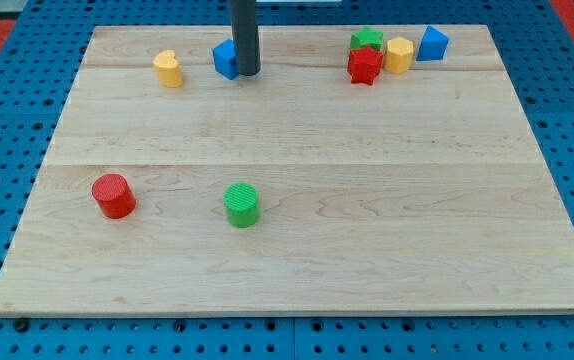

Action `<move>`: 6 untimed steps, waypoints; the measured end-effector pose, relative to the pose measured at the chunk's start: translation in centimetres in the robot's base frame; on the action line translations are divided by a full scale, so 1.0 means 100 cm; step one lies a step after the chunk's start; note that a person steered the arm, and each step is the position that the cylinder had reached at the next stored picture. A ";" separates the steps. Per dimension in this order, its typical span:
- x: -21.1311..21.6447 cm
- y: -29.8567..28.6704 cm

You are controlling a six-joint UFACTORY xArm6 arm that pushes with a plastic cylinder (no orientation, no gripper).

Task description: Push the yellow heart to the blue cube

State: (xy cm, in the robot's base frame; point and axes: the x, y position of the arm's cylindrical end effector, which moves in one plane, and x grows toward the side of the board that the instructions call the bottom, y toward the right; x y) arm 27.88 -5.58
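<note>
The yellow heart lies near the board's top left. The blue cube sits a short way to its right, with a gap between them. My rod comes down from the view's top and my tip rests on the board just right of the blue cube, touching or nearly touching it. The tip is on the far side of the cube from the heart.
A cluster at the top right holds a green star, a red star, a yellow hexagonal block and a second blue block. A red cylinder and a green cylinder stand at the lower left on the wooden board.
</note>
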 end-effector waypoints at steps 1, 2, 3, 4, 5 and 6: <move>0.053 0.011; 0.082 -0.063; 0.038 -0.159; 0.021 -0.209; 0.033 -0.207; 0.008 -0.144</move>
